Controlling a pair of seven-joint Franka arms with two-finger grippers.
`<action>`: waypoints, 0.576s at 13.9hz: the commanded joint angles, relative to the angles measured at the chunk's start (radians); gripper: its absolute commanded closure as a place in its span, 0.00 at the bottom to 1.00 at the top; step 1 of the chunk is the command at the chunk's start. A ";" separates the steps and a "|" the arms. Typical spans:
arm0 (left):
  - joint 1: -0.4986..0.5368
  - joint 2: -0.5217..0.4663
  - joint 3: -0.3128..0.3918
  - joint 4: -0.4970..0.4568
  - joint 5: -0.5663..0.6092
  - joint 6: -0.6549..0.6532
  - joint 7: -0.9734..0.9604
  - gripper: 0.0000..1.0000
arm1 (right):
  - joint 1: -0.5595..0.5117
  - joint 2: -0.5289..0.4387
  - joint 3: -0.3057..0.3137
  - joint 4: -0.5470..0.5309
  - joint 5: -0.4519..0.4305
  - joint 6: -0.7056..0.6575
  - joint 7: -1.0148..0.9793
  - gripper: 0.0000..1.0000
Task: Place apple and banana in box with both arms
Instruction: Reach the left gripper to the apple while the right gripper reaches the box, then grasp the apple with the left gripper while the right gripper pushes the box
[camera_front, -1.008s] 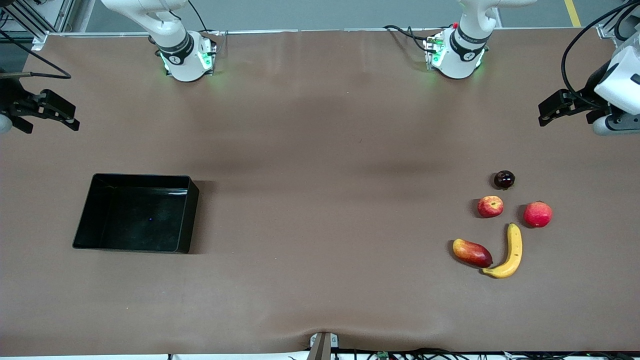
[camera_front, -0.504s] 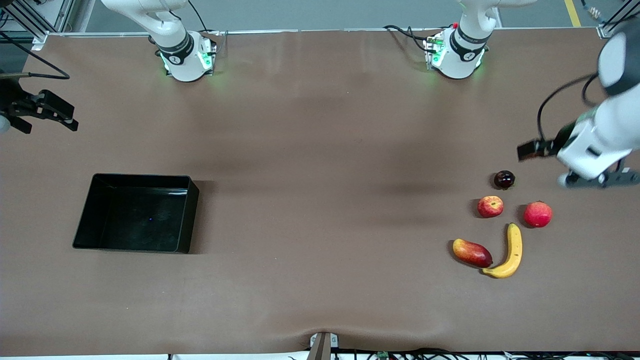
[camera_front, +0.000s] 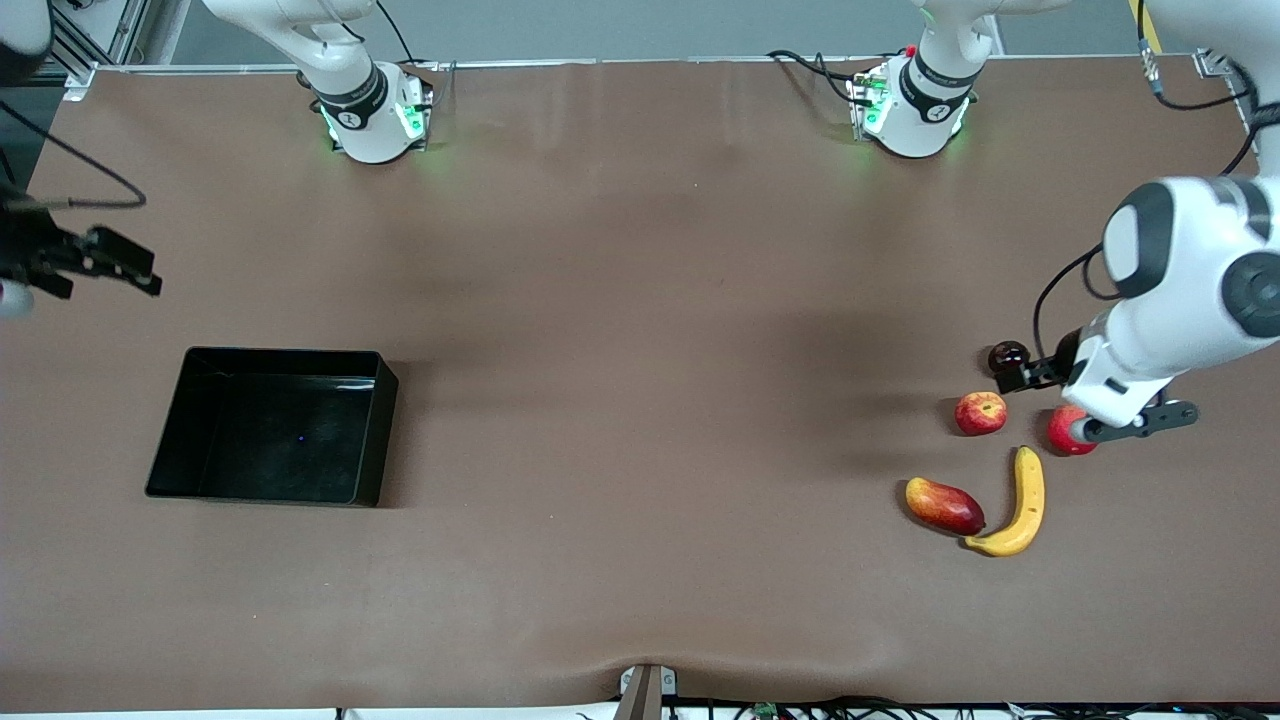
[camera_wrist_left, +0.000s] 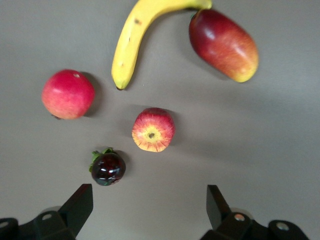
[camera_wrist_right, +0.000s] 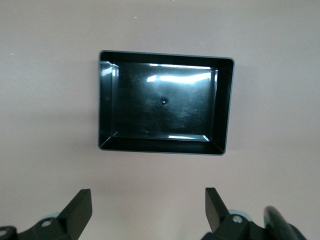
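The left gripper (camera_wrist_left: 147, 207), fingers spread, hovers over the small streaked red apple (camera_front: 980, 412) beside the curved yellow banana (camera_front: 1018, 504); next it must descend. The right gripper (camera_wrist_right: 147, 210), also spread, moves down toward the empty glossy black box (camera_front: 275, 426).

No readable text or labels anywhere.

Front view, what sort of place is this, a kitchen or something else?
Most likely a robotics lab bench, not a kitchen: two arm bases bolted along a brown-covered table, cables at its edges, and fruit such as the banana and apple laid out near a black box.
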 joint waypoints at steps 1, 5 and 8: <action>0.001 0.043 -0.003 -0.003 0.010 0.038 -0.042 0.00 | -0.038 0.072 0.007 0.036 -0.020 0.020 -0.016 0.00; 0.016 0.110 -0.003 -0.043 0.010 0.159 -0.088 0.00 | -0.058 0.193 0.006 0.033 -0.035 0.095 -0.102 0.00; 0.032 0.152 0.000 -0.095 0.013 0.262 -0.087 0.00 | -0.105 0.265 0.006 0.035 -0.023 0.147 -0.113 0.00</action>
